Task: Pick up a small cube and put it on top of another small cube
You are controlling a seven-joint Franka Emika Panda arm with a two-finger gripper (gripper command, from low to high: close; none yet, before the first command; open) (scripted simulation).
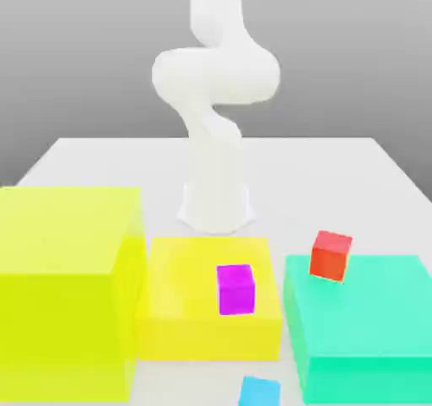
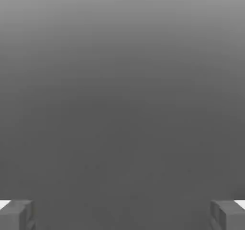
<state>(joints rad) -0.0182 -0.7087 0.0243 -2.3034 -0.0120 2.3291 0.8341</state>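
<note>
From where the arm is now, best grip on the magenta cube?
Come straight down onto the magenta cube. It sits flat on the low yellow block, all sides free. Close on two opposite vertical faces, hand fingers squared to its edges.

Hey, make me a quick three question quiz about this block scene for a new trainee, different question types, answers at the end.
1. True or false: the magenta cube rests on the low yellow block.
2. Multiple choice: the red cube sits on which block? A) the tall yellow block B) the green block C) the low yellow block
3. Fill in: in the hand view, the tool has its fingers spread wide, so it is ____.

Key: 1 true; 2 B, at the green block's far corner toward the exterior view's left; 3 open, with nothing between the fingers.
</note>
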